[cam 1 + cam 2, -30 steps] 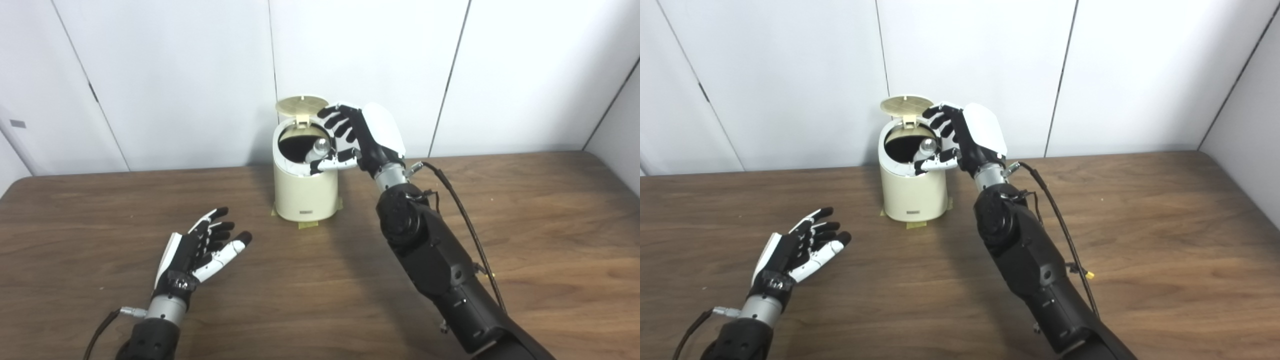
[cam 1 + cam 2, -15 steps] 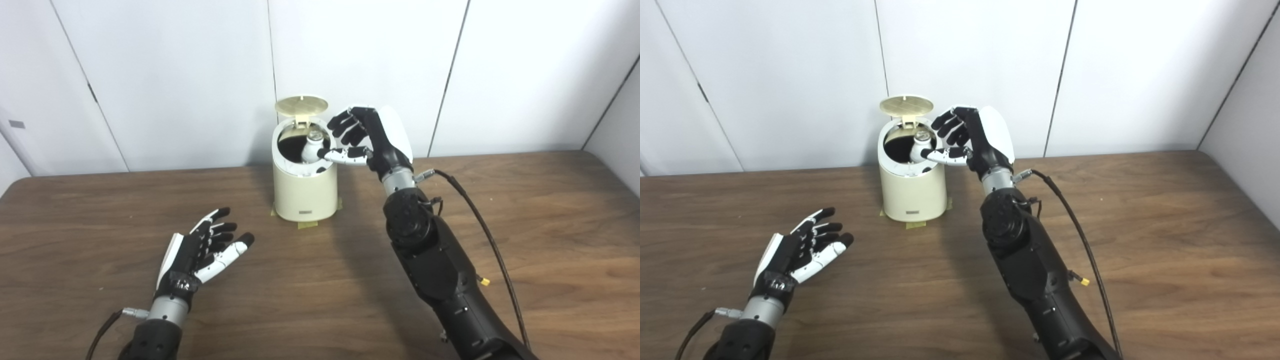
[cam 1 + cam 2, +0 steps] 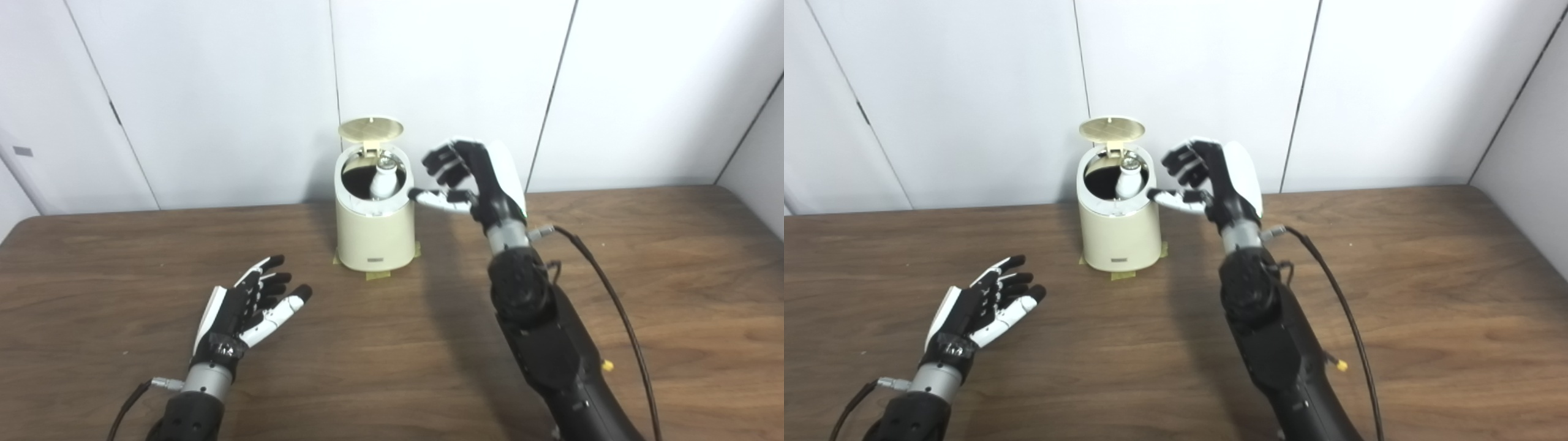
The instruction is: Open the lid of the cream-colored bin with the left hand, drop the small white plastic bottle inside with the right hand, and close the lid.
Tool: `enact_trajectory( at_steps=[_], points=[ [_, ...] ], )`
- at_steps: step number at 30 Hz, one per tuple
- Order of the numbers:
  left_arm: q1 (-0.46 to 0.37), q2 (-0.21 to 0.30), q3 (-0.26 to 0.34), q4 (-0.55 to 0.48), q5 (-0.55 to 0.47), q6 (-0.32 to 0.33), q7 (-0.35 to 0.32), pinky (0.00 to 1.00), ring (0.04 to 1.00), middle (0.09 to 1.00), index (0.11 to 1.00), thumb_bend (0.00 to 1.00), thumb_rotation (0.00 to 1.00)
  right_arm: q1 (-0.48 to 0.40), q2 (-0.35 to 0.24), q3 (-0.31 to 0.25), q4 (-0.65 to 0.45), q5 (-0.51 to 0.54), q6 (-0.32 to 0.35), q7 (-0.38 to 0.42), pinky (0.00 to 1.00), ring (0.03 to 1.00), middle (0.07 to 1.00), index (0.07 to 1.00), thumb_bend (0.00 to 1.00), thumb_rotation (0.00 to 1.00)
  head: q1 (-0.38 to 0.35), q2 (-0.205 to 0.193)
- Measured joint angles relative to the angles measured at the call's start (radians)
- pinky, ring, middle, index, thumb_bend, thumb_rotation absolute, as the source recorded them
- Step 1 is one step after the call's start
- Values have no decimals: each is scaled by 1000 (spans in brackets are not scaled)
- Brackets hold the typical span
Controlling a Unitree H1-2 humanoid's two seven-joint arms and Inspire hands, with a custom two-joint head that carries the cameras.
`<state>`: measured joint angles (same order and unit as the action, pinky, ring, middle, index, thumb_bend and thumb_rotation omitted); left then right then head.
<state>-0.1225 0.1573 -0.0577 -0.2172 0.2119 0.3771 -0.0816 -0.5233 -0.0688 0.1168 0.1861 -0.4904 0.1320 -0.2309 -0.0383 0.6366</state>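
Observation:
The cream-colored bin (image 3: 373, 236) stands at the back of the wooden table (image 3: 392, 380), its round lid (image 3: 370, 128) flipped up at the rear. The small white plastic bottle (image 3: 382, 179) sits inside the mouth, leaning on the rim with its cap end poking up. My right hand (image 3: 470, 180) hovers just right of the bin, open, fingers spread and holding nothing. My left hand (image 3: 248, 306) rests open, palm facing inward, low over the table at the front left, well away from the bin.
Yellow tape tabs (image 3: 373, 275) stick out under the bin's base. White wall panels (image 3: 202, 92) rise right behind the bin. A black cable (image 3: 612, 300) runs along my right forearm.
My right hand let go of the bottle and drew back to the right, away from the bin's mouth. The bottle now rests inside the bin. The left hand stayed still.

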Motion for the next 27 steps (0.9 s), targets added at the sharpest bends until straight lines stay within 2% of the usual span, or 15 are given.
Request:
enact_trajectory(
  at_steps=[2, 3, 7, 9, 10, 11, 12, 13, 16, 20, 23, 27],
  points=[
    [-7, -2, 6, 5, -5, 6, 0, 794, 804, 805, 900, 767, 674, 28, -6, -10, -16, 18, 9, 13, 405, 418, 472, 543, 517, 0, 2, -2],
    [-11, -6, 10, 5, -10, 13, 0, 794, 803, 804, 900, 767, 676, 47, -6, -23, -42, 35, 20, 24, 406, 418, 472, 544, 517, 0, 2, -2],
    [-29, -23, 40, 5, -56, 36, -3, 788, 811, 836, 910, 641, 724, 117, -9, -45, -136, 89, 74, 81, 408, 486, 470, 534, 512, 9, 11, -6],
    [-38, -27, 42, 4, -71, 41, -7, 841, 837, 846, 908, 587, 778, 147, -11, -57, -153, 137, 92, 119, 452, 544, 595, 507, 496, 125, 15, -11],
    [-43, -27, 42, 4, -81, 47, -11, 864, 850, 856, 914, 558, 811, 162, -11, -66, -164, 163, 94, 139, 489, 593, 656, 641, 468, 461, 15, -12],
    [-47, -27, 46, 3, -94, 53, -14, 885, 869, 870, 928, 547, 843, 182, -12, -76, -181, 191, 98, 156, 529, 641, 701, 698, 476, 661, 14, -12],
    [-51, -28, 58, 3, -119, 64, -22, 885, 869, 870, 928, 547, 843, 205, -14, -86, -207, 218, 104, 173, 529, 641, 701, 698, 476, 661, 14, -12],
    [-55, -28, 70, 4, -139, 71, -31, 899, 882, 875, 930, 557, 873, 228, -16, -93, -232, 235, 111, 186, 558, 675, 734, 730, 478, 767, 9, -14],
    [-64, -24, 90, 5, -175, 72, -39, 907, 895, 884, 921, 566, 927, 286, -19, -122, -293, 291, 144, 211, 635, 753, 805, 782, 543, 949, 8, -17],
    [-83, -23, 85, 20, -177, 71, -42, 889, 886, 884, 919, 572, 977, 333, -17, -155, -343, 395, 182, 248, 741, 834, 856, 806, 643, 998, 11, -26],
    [-98, -23, 77, 31, -175, 71, -41, 865, 882, 884, 919, 565, 998, 362, -10, -162, -376, 440, 189, 259, 788, 865, 872, 817, 620, 999, 12, -31],
    [-131, -27, 73, 34, -177, 71, -38, 882, 902, 908, 937, 553, 1000, 406, -3, -168, -382, 478, 187, 263, 817, 890, 904, 872, 668, 998, 20, -35]
  ],
)
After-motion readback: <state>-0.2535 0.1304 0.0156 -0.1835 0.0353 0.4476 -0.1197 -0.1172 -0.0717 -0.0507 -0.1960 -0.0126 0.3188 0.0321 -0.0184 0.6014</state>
